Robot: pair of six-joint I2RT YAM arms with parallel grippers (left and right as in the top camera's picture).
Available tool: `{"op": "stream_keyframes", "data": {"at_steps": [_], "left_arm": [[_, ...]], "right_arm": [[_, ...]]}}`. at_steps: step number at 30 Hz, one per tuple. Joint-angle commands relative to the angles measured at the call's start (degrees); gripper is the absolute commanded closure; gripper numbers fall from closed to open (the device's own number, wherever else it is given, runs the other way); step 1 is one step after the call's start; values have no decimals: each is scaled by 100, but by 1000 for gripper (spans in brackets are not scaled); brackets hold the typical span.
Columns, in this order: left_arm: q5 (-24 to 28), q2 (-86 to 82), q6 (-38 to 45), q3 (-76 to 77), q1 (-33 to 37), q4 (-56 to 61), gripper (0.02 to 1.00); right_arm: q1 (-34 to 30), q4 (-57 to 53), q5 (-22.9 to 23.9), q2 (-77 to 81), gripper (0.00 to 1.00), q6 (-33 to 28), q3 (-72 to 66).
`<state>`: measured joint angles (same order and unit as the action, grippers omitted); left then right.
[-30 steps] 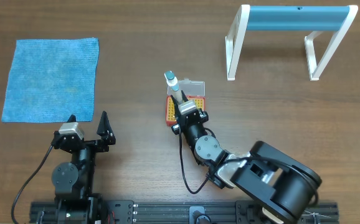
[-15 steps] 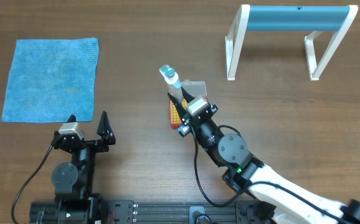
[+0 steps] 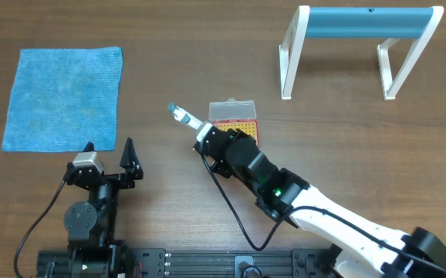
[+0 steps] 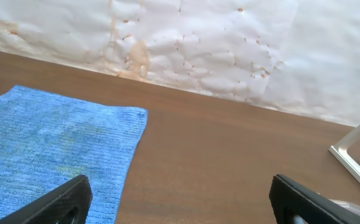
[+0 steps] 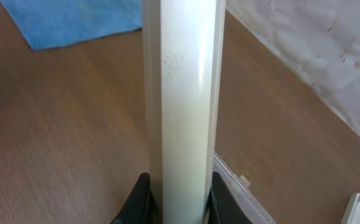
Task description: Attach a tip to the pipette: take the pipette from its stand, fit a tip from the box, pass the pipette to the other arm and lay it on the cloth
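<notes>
1. The right tool (image 3: 206, 137) is clamped on the pipette (image 3: 183, 116), holding it slanted toward the cloth (image 3: 62, 99), just beside the tip box (image 3: 234, 127).
2. The left tool (image 3: 109, 150) sits by its base, fingers spread apart, near the cloth's edge.
3. The stand (image 3: 362, 23) is at the counter's (image 3: 177, 46) far right, well apart from both.

The pipette (image 3: 183, 116), a white barrel with a teal cap, is clamped in the right tool (image 3: 204, 135) and angled toward the blue cloth (image 3: 63, 99), which lies flat well to the left. The orange tip box (image 3: 234, 122) sits just beside the pipette, its clear lid open. The white stand (image 3: 366, 23) with its blue bar is far right.
</notes>
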<state>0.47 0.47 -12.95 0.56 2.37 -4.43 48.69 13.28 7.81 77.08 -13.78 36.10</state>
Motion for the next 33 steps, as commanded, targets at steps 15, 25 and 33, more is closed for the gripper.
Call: {"op": "stream_keyframes", "data": {"at_steps": [15,25,33], "left_arm": [[3093,-15,-4909,-24,24,1150,108],[1773,44,-4179,-24,24,138,99],[1773,44,-4179,-24,24,138,99]], "right_arm": [[-866,1060,-120,-240,928,-153,175],[-863,911,-103,-289,928,-645,177],[-789,1097,-103,-354,928,-651,177]]}}
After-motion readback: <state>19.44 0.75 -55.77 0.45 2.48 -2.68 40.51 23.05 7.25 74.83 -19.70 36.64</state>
